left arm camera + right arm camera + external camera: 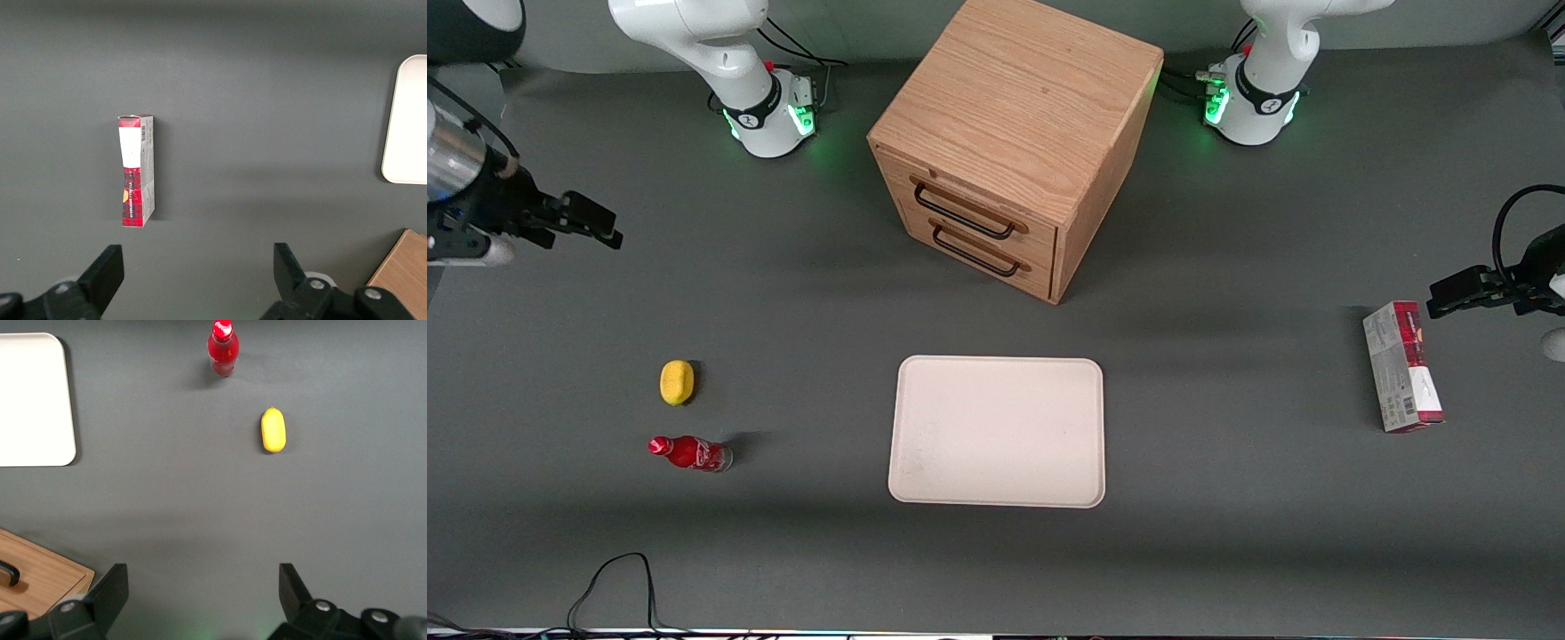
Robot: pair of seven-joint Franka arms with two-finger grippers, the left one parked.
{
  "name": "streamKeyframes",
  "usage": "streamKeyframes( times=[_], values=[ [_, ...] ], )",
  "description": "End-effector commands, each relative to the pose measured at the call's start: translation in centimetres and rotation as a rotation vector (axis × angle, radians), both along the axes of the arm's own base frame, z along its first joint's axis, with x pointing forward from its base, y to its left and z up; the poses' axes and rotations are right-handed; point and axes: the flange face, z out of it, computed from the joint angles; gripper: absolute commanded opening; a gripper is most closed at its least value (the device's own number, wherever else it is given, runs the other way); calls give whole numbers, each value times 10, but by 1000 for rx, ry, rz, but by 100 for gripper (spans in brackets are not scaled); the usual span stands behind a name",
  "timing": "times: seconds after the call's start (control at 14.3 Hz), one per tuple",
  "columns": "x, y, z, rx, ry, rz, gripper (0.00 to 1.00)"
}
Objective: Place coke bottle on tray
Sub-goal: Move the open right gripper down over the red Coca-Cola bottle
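Note:
The coke bottle, small and red with a red cap, stands on the grey table toward the working arm's end; it also shows in the right wrist view. The cream tray lies flat and bare mid-table, in front of the cabinet's drawers; its edge shows in the right wrist view and the left wrist view. My right gripper hangs open and empty above the table, well apart from the bottle and farther from the front camera than it. Its fingers are spread wide in the right wrist view.
A yellow lemon-like object lies beside the bottle, farther from the front camera. A wooden two-drawer cabinet stands mid-table. A red-and-white carton lies toward the parked arm's end. A black cable loops near the front edge.

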Motion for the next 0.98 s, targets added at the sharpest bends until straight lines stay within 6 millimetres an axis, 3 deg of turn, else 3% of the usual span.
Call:
streamKeyframes(
  times=[0.0, 0.21, 0.42, 0.63, 0.91],
  values=[
    [59, -17, 2, -25, -17, -7, 100],
    [123, -27, -31, -40, -9, 5, 99],
    [157, -32, -90, -28, -2, 36, 99],
    [174, -38, -135, 33, -48, 95, 99],
    [180, -39, -189, 22, -94, 90, 99]
  ],
)
